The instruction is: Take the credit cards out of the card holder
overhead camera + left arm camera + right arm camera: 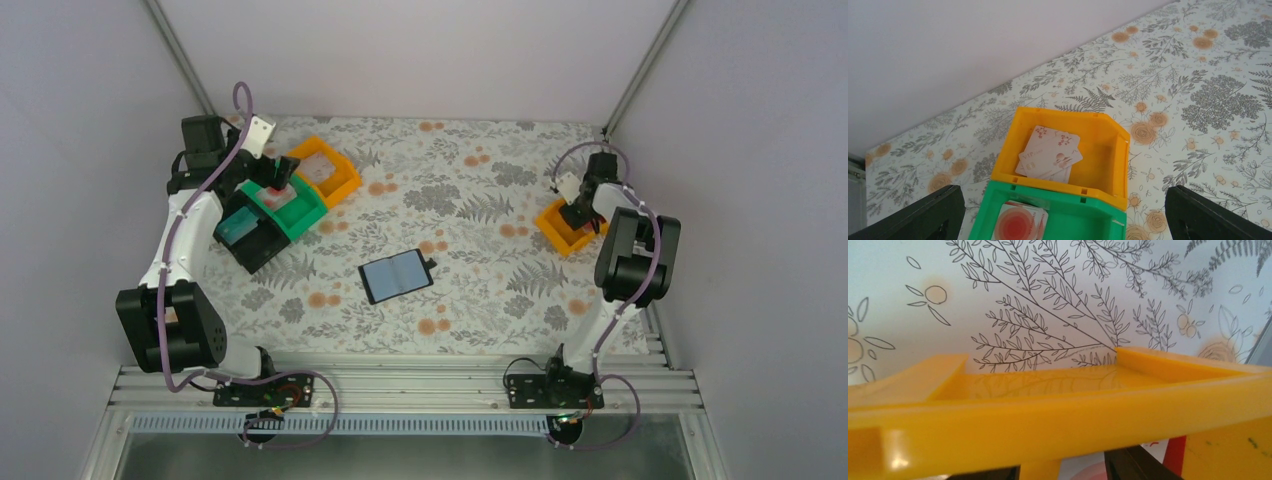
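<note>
Card holder (397, 275) lies open mid-tabletop (480, 170), well apart from both arms.
Left pincer (1065, 212) spread wide above green tray (1073, 210), holding nothing.
Red-ringed card (1020, 225) flat inside green tray; pale cards (1050, 155) in adjoining left orange tray (1108, 165). I read this as sorting by kind.
Right pincer (576, 218) dipped into right orange tray (553, 232), likely for a drop. Rim hides its grip, so I cannot tell.

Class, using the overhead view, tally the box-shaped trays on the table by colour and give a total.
Orange: 2, the left orange tray and the right orange tray
Green: 1, the green tray
Black: 1, the black tray
Total: 4 trays
</note>
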Motion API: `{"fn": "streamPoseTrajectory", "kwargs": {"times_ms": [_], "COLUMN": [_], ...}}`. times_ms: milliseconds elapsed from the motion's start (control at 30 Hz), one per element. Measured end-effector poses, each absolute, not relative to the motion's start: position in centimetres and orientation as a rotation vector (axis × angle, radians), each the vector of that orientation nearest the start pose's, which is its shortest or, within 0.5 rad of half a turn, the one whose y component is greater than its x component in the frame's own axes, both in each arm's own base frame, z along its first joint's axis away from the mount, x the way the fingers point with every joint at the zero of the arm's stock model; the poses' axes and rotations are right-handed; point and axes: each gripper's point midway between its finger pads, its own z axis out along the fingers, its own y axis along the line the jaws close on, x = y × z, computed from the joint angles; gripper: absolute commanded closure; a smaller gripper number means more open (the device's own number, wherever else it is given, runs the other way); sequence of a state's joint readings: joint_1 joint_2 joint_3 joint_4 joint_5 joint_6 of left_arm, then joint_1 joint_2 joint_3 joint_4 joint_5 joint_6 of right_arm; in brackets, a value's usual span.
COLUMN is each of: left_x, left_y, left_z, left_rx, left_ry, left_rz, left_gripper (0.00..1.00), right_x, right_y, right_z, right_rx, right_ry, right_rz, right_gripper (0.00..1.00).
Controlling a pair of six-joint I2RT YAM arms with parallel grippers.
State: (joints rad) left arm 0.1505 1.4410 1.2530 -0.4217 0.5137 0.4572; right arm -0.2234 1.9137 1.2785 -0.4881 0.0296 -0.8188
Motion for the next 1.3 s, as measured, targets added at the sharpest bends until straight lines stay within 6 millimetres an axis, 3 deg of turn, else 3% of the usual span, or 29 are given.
{"fn": "streamPoseTrajectory", "kwargs": {"times_ms": [100,233,433,567,633,733,900,1000,1300], "left_x": [42.8,42.7,42.7,42.8,42.8,43.0,43.0,42.9,42.9], "left_y": [-2.2,-2.4,-2.1,-1.9,-1.9,-1.9,-1.8,-1.9,-1.9], "left_z": [26.1,26.0,26.0,26.4,26.4,26.1,26.0,26.0,26.1], "left_rx": [0.605,0.611,0.603,0.600,0.600,0.599,0.599,0.600,0.605], "left_ry": [2.008,2.008,2.014,2.010,2.010,2.018,2.020,2.019,2.014], "left_rz": [-0.209,-0.219,-0.218,-0.213,-0.214,-0.217,-0.219,-0.220,-0.230], "left_gripper": [0.00,0.00,0.00,0.00,0.00,0.00,0.00,0.00,0.00], "right_x": [43.3,43.2,43.5,43.5,43.3,43.7,44.0,44.1,44.0], "right_y": [-10.0,-10.1,-11.8,-12.8,-13.1,-13.1,-12.8,-12.5,-12.1], "right_z": [4.3,4.7,5.4,4.6,3.6,3.7,3.9,4.4,4.9], "right_rx": [-0.807,-0.788,-0.711,-0.669,-0.667,-0.658,-0.658,-0.658,-0.668], "right_ry": [2.630,2.635,2.644,2.673,2.696,2.683,2.667,2.654,2.643], "right_rz": [-0.335,-0.333,-0.376,-0.373,-0.367,-0.354,-0.332,-0.320,-0.294], "right_gripper": [0.32,0.27,0.19,0.16,0.19,0.25,0.49,0.57,0.73]}}
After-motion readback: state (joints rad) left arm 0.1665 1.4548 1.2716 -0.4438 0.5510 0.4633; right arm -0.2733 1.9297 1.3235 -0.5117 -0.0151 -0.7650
